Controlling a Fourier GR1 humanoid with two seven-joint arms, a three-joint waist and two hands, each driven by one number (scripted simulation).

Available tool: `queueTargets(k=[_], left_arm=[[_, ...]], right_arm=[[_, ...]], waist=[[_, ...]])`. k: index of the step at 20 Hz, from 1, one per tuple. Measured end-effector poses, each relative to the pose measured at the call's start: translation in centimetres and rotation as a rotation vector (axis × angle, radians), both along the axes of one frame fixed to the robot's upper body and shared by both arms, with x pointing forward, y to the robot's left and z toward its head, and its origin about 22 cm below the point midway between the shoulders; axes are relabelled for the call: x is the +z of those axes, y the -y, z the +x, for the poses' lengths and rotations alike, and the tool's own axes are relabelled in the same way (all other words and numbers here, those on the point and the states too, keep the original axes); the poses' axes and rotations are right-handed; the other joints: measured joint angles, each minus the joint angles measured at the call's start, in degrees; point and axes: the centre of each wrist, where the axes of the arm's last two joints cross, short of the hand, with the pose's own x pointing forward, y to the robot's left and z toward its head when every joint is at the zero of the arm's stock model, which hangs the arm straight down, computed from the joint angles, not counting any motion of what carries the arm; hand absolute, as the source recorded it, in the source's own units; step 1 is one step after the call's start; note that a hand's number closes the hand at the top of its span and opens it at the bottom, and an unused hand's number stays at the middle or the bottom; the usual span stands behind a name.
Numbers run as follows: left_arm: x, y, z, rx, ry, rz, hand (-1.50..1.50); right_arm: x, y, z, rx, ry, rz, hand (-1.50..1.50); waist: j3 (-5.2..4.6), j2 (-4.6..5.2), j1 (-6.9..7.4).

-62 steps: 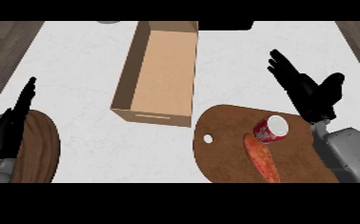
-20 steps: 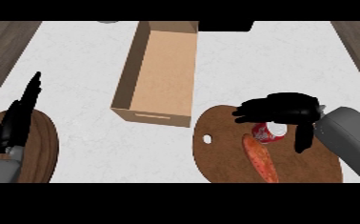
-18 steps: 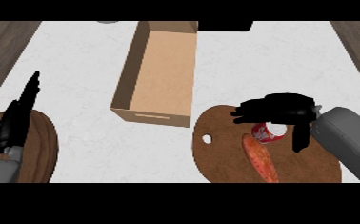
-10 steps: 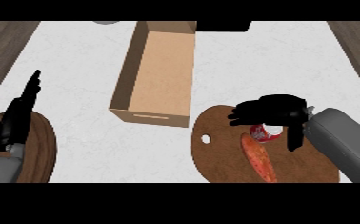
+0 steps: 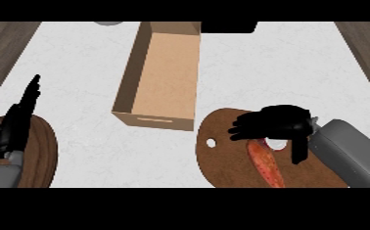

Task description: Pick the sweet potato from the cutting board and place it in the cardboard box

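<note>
The right hand (image 5: 278, 122) has been brought down from its open pose beside the cutting board (image 5: 224, 160) and is now curled over the red can by the upper end of the sweet potato (image 5: 266, 164), with the fingers to one side and the thumb to the other. The sweet potato lies flat on the cutting board, its long axis running from upper left to lower right and its narrow end pointing toward the lower edge. The can's white top is partly seen under the palm, touching the sweet potato. The cardboard box (image 5: 136, 77) stands open on the surface (image 5: 80, 77), just beyond the cutting board's upper left. The left hand (image 5: 20, 119) is held open at the left edge, over a dark wooden disc (image 5: 42, 150).
</note>
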Motion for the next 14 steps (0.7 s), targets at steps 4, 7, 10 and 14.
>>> queueTargets(k=[4,7,10,14], left_arm=[[-0.2,0.0,-0.4,0.002,0.006,0.006,0.00],[-0.2,-0.4,-0.2,0.002,0.007,0.003,0.00],[0.0,-0.5,0.0,0.004,0.005,-0.002,0.00],[-0.2,-0.3,-0.4,0.001,0.002,-0.002,0.00]], right_arm=[[0.7,0.1,-0.6,0.017,-0.009,0.026,-1.50],[0.8,0.3,-1.3,0.025,-0.012,0.028,-1.50],[1.0,0.4,-2.1,0.031,-0.002,-0.009,-1.50],[0.6,0.5,-3.1,0.026,0.015,-0.065,-1.50]], waist=[[0.15,0.17,-0.05],[0.20,0.27,-0.16],[0.24,0.29,-0.17],[0.12,0.18,-0.13]])
